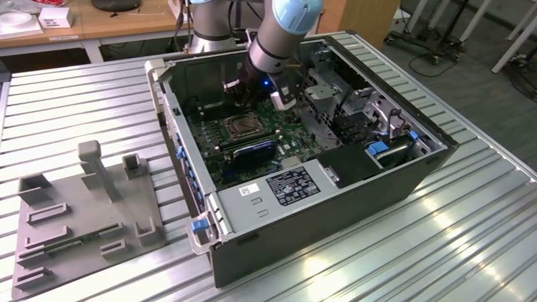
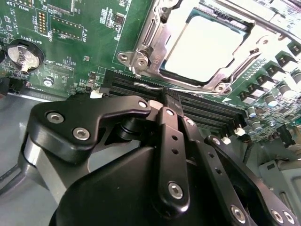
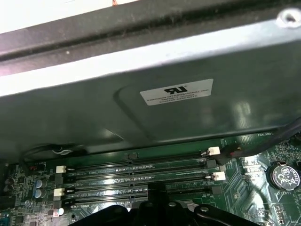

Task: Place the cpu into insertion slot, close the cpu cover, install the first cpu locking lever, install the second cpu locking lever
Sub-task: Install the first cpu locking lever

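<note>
Black and close, my gripper (image 2: 167, 96) hangs over the memory slots (image 2: 197, 110), fingers pressed together on nothing, just beside the cpu (image 2: 207, 44) seated under its cpu cover (image 2: 155, 33).

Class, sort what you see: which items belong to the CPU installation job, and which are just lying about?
Job: cpu, cpu cover, insertion slot, gripper.
Lying about: grey fixture tray, coin battery, memory slots, white boxes.

White label (image 3: 176, 92), print illegible
</note>
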You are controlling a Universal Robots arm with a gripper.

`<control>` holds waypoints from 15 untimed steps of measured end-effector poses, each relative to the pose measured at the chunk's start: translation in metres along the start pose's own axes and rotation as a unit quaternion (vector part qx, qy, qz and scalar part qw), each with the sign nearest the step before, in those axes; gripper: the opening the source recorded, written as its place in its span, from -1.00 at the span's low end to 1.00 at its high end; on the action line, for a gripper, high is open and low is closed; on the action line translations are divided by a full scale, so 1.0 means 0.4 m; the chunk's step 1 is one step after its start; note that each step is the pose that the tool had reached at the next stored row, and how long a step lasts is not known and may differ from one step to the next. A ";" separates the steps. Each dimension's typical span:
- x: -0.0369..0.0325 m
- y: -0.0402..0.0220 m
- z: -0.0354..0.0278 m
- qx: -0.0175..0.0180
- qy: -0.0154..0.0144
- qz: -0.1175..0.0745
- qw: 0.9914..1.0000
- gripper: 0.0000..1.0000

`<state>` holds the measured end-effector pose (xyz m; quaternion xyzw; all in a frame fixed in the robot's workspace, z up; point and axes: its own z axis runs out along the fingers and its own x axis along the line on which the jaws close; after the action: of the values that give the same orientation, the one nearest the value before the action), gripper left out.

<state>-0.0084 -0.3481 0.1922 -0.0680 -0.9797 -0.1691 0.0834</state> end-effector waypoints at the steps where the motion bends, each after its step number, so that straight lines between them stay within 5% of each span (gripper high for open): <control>1: -0.001 0.000 0.000 0.000 0.000 0.000 1.000 -0.79; 15: -0.004 -0.003 0.009 0.000 0.000 0.000 1.000 -0.79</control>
<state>-0.0075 -0.3481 0.1883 -0.0680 -0.9797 -0.1692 0.0834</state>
